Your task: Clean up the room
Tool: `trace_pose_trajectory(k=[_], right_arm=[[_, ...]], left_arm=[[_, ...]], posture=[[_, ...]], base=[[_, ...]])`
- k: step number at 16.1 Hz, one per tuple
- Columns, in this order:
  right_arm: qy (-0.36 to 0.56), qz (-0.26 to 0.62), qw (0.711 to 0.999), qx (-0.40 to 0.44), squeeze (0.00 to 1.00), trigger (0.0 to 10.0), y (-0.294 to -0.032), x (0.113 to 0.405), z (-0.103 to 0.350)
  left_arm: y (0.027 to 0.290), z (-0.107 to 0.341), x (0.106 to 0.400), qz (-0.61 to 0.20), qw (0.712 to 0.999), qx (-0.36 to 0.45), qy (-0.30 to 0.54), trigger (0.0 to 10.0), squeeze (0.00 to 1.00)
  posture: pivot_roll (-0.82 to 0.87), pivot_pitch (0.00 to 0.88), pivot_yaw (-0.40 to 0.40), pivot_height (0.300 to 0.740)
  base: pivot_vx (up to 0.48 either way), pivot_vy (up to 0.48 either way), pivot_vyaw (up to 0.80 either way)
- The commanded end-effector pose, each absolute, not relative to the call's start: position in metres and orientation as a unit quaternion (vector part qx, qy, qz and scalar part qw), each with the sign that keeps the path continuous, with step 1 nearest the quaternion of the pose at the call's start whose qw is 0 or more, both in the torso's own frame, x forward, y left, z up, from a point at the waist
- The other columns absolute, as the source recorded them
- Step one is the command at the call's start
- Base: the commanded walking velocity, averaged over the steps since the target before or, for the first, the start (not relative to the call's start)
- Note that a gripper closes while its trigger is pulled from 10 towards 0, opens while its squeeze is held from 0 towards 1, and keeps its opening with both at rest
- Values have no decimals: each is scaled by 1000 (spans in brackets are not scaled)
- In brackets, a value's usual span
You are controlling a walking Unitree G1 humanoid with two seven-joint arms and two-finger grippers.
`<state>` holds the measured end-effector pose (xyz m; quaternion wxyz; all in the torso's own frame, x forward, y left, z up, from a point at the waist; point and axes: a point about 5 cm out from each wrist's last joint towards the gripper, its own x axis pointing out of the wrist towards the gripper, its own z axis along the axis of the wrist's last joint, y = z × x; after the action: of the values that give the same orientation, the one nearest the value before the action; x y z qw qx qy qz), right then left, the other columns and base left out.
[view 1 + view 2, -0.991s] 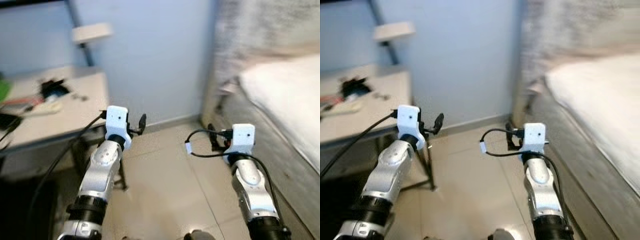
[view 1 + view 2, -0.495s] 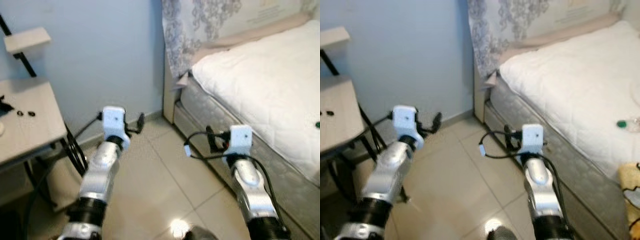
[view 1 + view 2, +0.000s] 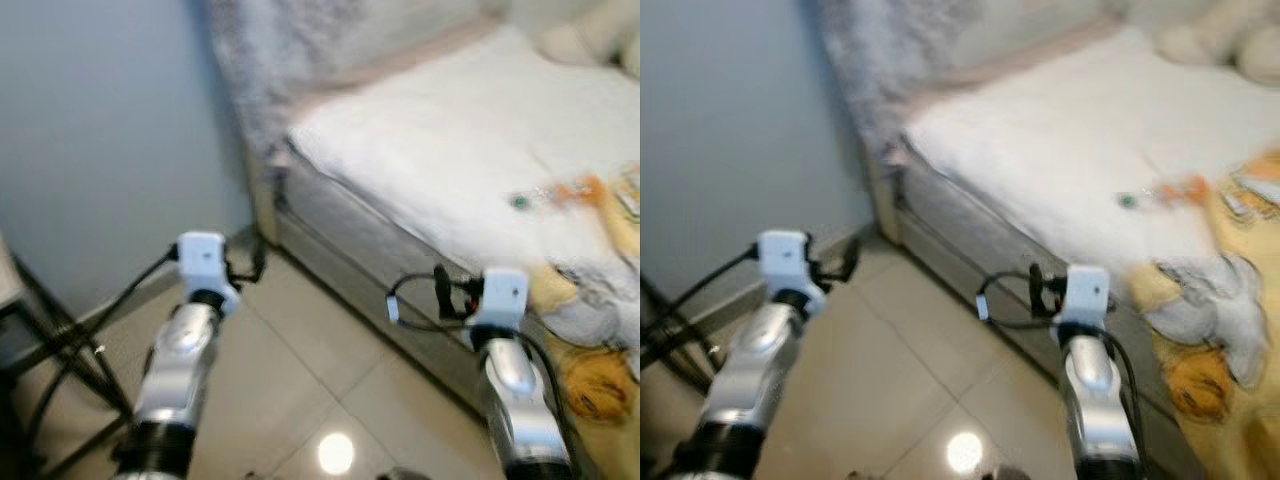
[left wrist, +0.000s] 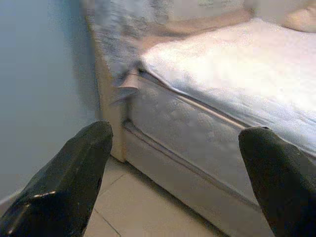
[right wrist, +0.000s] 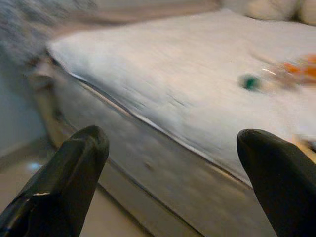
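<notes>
A bed with a white mattress (image 3: 430, 150) stands ahead and to my right. On it lie a small clear thing with a green cap (image 3: 518, 201) and an orange item (image 3: 580, 188), both blurred. A yellow printed blanket (image 3: 1200, 380) hangs over the bed's near edge, and a pale plush toy (image 3: 1210, 40) rests at the far end. My left gripper (image 4: 173, 143) is open and empty above the floor, facing the bed's corner. My right gripper (image 5: 173, 143) is open and empty too, held near the bed's side; the green cap (image 5: 250, 82) lies beyond it.
A blue wall (image 3: 100, 150) rises on the left, with black table legs (image 3: 50, 340) in front of it. Beige floor tiles (image 3: 300, 400) run between me and the grey bed base (image 3: 350, 250). A patterned grey curtain (image 3: 270, 60) hangs at the bed's head.
The camera has swung to the right: the desk has slid out on the left and the bed with its clutter has come in. Both arms keep the same raised pose.
</notes>
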<state>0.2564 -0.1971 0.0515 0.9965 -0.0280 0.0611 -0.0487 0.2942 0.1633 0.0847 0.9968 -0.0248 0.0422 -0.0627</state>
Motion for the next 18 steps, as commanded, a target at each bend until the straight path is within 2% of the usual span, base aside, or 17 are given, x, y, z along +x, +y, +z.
trace_pose_trajectory(k=[1, 2, 4, 6, 8, 10, 16, 18], right_arm=[[55, -54, 996, -41, 0, 10000, -205, 254, 57], [71, -42, 996, -44, 0, 10000, -211, 236, 53], [73, -25, 996, -50, 0, 10000, -213, 226, 55], [62, -27, 997, -41, 0, 10000, -213, 221, 60], [46, -31, 998, -15, 0, 10000, -207, 230, 68], [32, -39, 999, -7, 0, 10000, -201, 243, 71], [34, -34, 999, -4, 0, 10000, -197, 252, 70], [31, -23, 999, -16, 0, 10000, -195, 257, 72]], left_arm=[[160, 92, 295, -74, 997, -22, 29, 10000, 0], [162, 86, 273, -107, 993, -11, 48, 10000, 0], [165, 72, 244, -140, 987, 5, 81, 10000, 0], [169, 79, 258, -108, 992, -16, 67, 10000, 0], [160, 93, 281, -96, 994, -19, 46, 10000, 0], [147, 100, 288, -113, 993, -22, 32, 10000, 0], [137, 99, 298, -115, 992, -29, 32, 10000, 0], [136, 98, 299, -105, 993, -38, 34, 10000, 0]], posture=[[-126, 0, 36, 723], [-138, 0, 38, 723], [-144, 0, 46, 723], [-142, 0, 41, 723], [-153, 0, 47, 723], [-172, 0, 58, 723], [-199, 0, 75, 723], [-197, 0, 74, 723]], base=[[0, 0, -638], [0, 0, -644], [0, 0, -647], [0, 0, -659], [0, -392, -628], [0, -480, -600], [0, -479, -609], [0, 0, 0]])
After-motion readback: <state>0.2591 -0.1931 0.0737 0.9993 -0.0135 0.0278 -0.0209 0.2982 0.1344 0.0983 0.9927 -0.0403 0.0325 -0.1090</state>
